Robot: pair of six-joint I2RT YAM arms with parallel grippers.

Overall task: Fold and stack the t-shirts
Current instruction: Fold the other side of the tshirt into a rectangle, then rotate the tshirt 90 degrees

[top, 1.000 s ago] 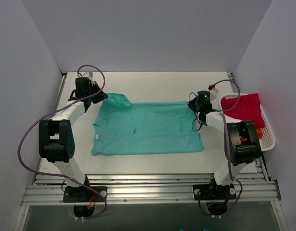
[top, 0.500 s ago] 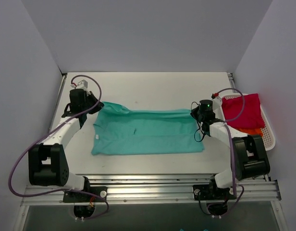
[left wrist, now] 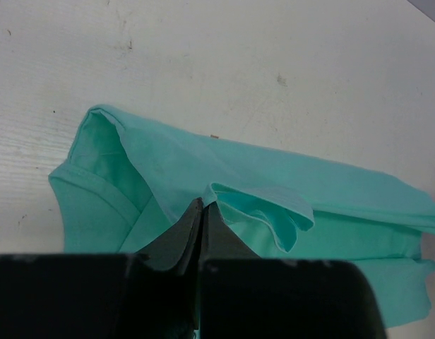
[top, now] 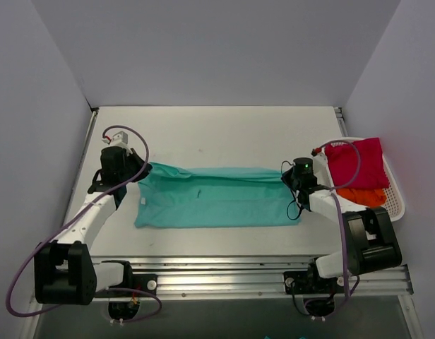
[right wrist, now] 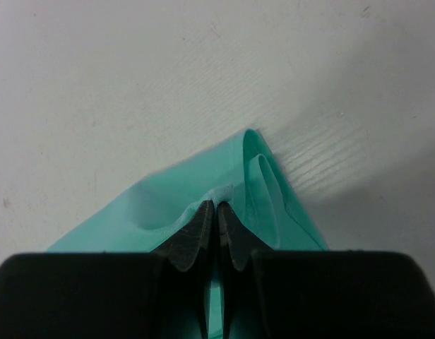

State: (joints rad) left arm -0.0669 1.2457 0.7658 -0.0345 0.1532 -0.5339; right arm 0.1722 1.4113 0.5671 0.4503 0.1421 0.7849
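A teal t-shirt (top: 210, 201) lies spread sideways across the middle of the table, its far edge lifted and doubled toward the front. My left gripper (top: 142, 169) is shut on the shirt's far left corner; in the left wrist view the jaws (left wrist: 202, 205) pinch a fold of teal cloth (left wrist: 330, 191). My right gripper (top: 286, 176) is shut on the far right corner, and the right wrist view shows its tips (right wrist: 217, 206) clamping a bunched hem (right wrist: 161, 208). A magenta t-shirt (top: 355, 161) and an orange t-shirt (top: 364, 195) lie in the basket at right.
A white slotted basket (top: 395, 205) stands at the table's right edge, close to the right arm. Purple cables loop off both arms. Grey walls close in the table at the back and on both sides. An aluminium rail runs along the front edge.
Both grippers have drawn the teal shirt's far edge toward the front, so the shirt now looks narrower front to back. Both arms have drawn back toward the front, their elbows bending outward.
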